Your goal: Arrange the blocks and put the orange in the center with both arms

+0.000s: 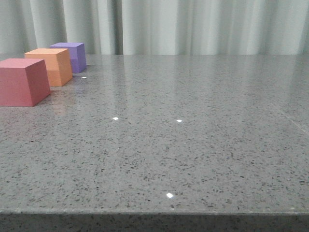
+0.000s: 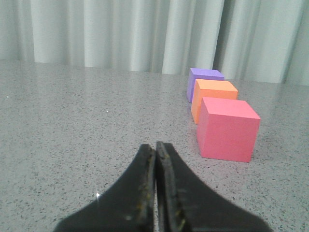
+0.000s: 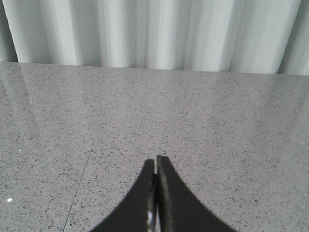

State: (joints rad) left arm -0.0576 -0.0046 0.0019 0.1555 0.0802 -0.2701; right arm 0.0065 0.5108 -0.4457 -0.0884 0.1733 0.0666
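— Where the three cubes line up at the table's (image 1: pixel 193 145) far left, which sits between?
— The orange cube (image 1: pixel 50 65), flanked by the nearer pink-red cube (image 1: pixel 22 81) and the purple cube (image 1: pixel 71 56) toward the curtain (image 1: pixel 193 26).
— And the grippers?
— Left gripper (image 2: pixel 155 147) and right gripper (image 3: pixel 155 160) both pinched together, holding nothing, well apart from the cubes

I see a staged test space: a speckled grey stone worktop (image 1: pixel 193 145) backed by pale curtains (image 1: pixel 193 26).
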